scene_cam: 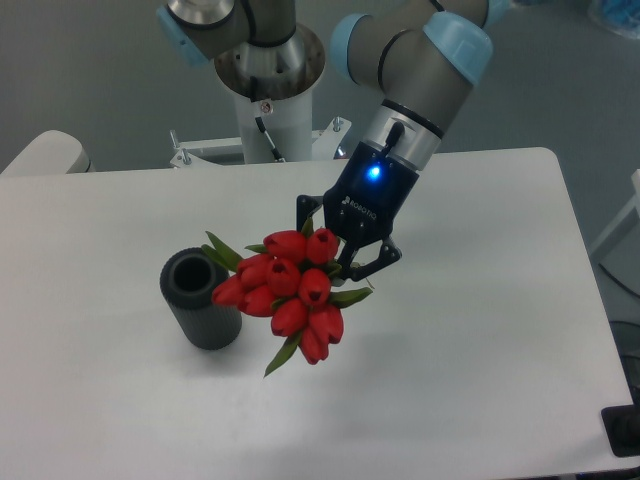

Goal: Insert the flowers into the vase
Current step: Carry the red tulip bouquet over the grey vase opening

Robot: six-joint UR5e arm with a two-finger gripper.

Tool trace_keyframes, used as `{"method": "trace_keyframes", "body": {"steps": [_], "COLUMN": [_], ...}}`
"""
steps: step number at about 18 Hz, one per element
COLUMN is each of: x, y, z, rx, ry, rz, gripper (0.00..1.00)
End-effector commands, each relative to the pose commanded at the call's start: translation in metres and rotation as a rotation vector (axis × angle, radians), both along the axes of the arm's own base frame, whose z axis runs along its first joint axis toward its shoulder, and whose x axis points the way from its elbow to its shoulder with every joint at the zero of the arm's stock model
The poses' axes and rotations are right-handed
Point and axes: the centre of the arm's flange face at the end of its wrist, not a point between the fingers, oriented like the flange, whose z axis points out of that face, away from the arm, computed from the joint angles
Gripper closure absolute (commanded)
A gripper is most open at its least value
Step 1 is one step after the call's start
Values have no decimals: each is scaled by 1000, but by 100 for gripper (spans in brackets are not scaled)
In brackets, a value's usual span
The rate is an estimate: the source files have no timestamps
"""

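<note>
A white surface (pixel 480 330) with rounded corners fills most of the view, evenly lit, with soft shadows and no glare. Behind it, toward 12 o'clock, lies a plain grey-green floor (pixel 90 70). At 9 o'clock a rounded pale furniture edge (pixel 45 152) shows beyond the surface. At 3 o'clock a white frame piece (pixel 622 225) stands just beside it; a dark object (pixel 625 430) sits at 4 o'clock.

Flowers (pixel 288 292) crowding vase (pixel 201 300) mouth
</note>
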Motion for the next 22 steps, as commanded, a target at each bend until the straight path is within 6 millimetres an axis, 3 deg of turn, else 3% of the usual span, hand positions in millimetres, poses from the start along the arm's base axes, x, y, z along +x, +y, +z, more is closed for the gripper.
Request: {"method": "trace_keyframes", "body": {"steps": [10, 18, 22], "x": [10, 64, 82], "y": [3, 38, 44], "z": [-1, 14, 24], "rx": [-2, -6, 19], "ry": [-11, -77, -141], "rz": [-10, -60, -72], "gripper": [81, 82, 82]}}
